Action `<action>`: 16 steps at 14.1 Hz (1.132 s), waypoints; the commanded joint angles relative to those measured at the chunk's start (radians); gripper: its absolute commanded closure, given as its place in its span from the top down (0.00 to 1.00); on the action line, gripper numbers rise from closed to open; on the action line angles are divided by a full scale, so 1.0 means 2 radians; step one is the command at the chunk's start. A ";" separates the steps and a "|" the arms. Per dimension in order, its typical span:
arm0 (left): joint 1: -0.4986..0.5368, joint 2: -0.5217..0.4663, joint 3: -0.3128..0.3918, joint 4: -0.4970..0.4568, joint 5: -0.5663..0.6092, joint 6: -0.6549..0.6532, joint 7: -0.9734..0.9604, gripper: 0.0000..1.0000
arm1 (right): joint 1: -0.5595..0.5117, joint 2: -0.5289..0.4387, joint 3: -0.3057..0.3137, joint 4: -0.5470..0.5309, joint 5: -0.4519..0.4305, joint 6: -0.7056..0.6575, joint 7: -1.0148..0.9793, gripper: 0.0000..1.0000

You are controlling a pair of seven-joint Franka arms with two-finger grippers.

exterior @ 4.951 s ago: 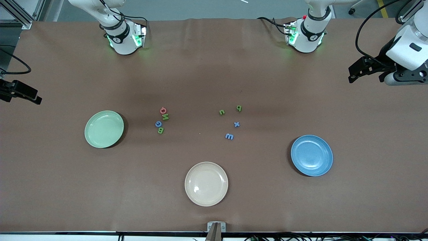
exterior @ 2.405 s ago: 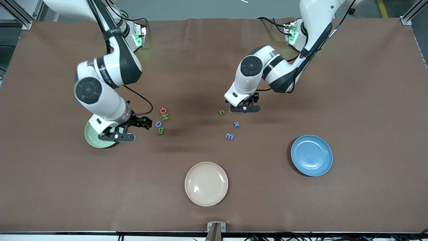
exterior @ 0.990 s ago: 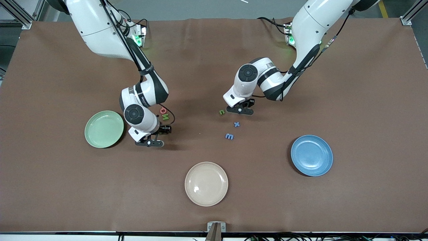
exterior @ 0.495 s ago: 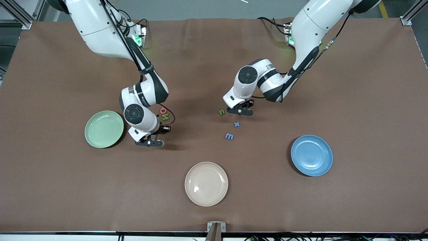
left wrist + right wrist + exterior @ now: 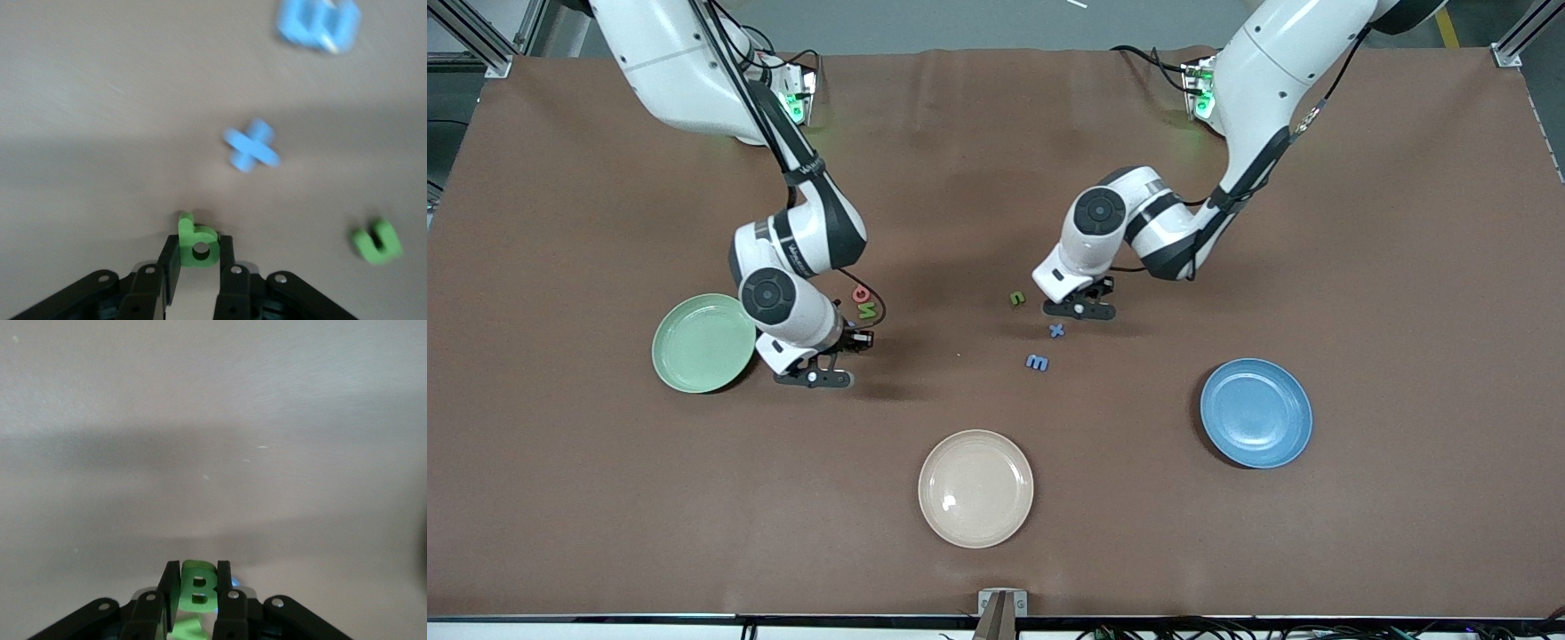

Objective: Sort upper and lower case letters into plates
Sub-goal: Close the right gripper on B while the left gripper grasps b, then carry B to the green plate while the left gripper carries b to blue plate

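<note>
My left gripper [image 5: 198, 244] is shut on a small green letter p [image 5: 197, 245], just above the table beside the blue x [image 5: 1056, 330]. Nearby lie a blue m [image 5: 1037, 362] and a green n [image 5: 1017, 299]. In the front view the left gripper [image 5: 1081, 300] hides the p. My right gripper [image 5: 199, 577] is shut on a green B [image 5: 199, 589]. It hangs low by the green N [image 5: 866, 310] and a red letter [image 5: 861, 292], next to the light green plate [image 5: 694, 351]. The blue plate [image 5: 1256, 412] lies toward the left arm's end.
A cream-beige plate [image 5: 975, 488] sits nearest the front camera, midway between the two arms. The brown table cover [image 5: 996, 178] is bare around the letters. Both arm bases stand at the table's edge farthest from the front camera.
Both grippers have closed on their letters. The left gripper has shifted with the p toward the blue x. The right gripper has edged with the B toward the green plate.
</note>
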 commanded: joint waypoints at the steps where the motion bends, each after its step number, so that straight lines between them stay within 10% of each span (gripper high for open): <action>1: 0.039 -0.067 -0.002 -0.003 0.011 -0.055 -0.002 0.00 | -0.047 -0.066 0.002 -0.020 0.004 -0.048 -0.065 0.04; 10: 0.198 -0.099 0.000 0.007 0.007 -0.066 0.002 0.00 | -0.246 -0.111 0.003 -0.095 0.003 -0.029 -0.378 0.04; 16: 0.274 -0.044 -0.001 0.029 0.009 -0.060 0.030 0.04 | -0.270 -0.089 0.003 -0.175 0.004 0.112 -0.415 0.05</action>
